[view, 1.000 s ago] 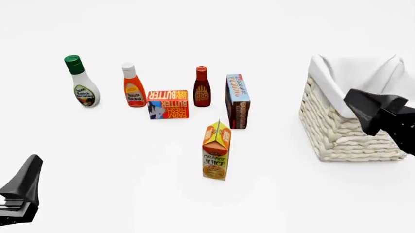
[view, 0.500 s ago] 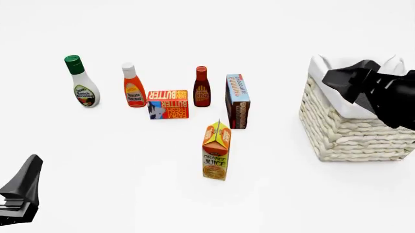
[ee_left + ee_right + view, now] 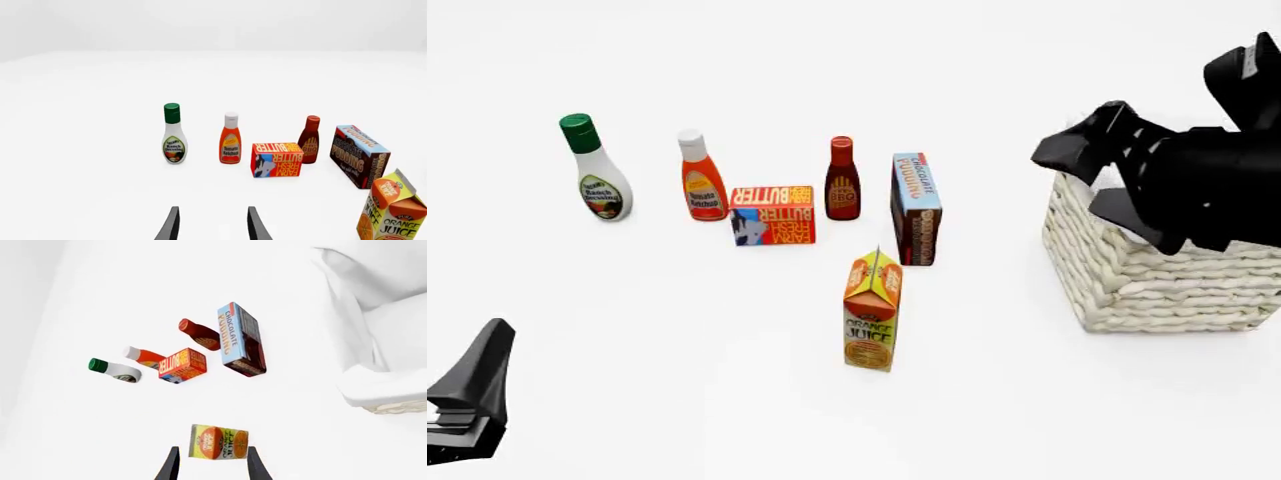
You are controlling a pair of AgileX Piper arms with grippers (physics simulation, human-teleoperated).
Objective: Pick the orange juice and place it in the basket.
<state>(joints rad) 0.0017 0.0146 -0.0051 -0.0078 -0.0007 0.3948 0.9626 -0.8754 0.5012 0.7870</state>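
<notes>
The front view shows the juice (image 3: 873, 311) upright on the table (image 3: 694, 380), alone, nearer than the row of groceries and well left of the basket (image 3: 1154, 280). The right gripper (image 3: 1068, 150) hangs over the basket's near-left corner, hiding most of its lining; the contents cannot be seen. The right wrist view shows its fingers (image 3: 171, 466) parted and empty, with the juice (image 3: 218, 442) between and beyond them. The left wrist view shows the left gripper (image 3: 211, 227) spread and empty too. Behind the juice stand ranch (image 3: 597, 170), ketchup (image 3: 701, 178), butter (image 3: 773, 215), BBQ sauce (image 3: 842, 180) and pudding (image 3: 916, 208).
</notes>
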